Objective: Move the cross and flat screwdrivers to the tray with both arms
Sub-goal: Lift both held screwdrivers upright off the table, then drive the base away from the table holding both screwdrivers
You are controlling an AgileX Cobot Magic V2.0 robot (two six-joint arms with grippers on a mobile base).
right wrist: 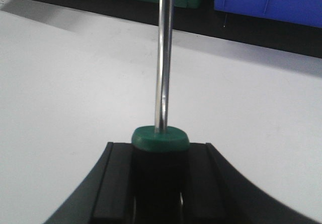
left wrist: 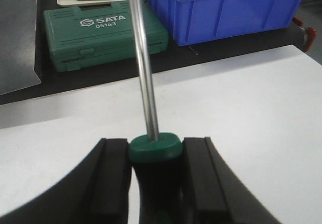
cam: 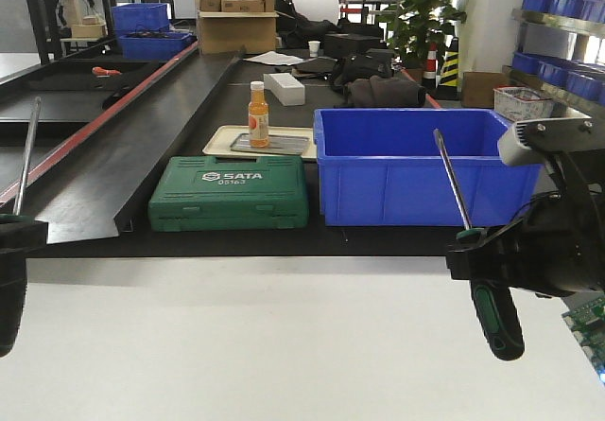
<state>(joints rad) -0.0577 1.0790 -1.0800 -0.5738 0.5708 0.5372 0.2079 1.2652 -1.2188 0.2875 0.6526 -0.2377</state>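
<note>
As both wrist views show, each gripper is clenched on one screwdriver. The left gripper (left wrist: 155,151) grasps the left screwdriver (left wrist: 142,58) by its handle, with a black finger (left wrist: 113,173) pressed on each side. The steel shaft comes out from between the fingers and points away from the gripper. The right gripper (right wrist: 160,151) grasps the right screwdriver (right wrist: 164,58) in the same way: the green collar of the handle sits just at the fingertips and the shaft goes straight ahead.

From the front view, the right screwdriver is nearly upright, leaning a little. Its shaft is above the gripper, and its handle end hangs below the gripper, over the white table (cam: 284,345). Ahead of the left gripper, past the far edge of the table, lies a green case (left wrist: 100,32). A blue bin (left wrist: 226,12) stands just beside the case. I cannot tell which tip is cross and which is flat.
</note>
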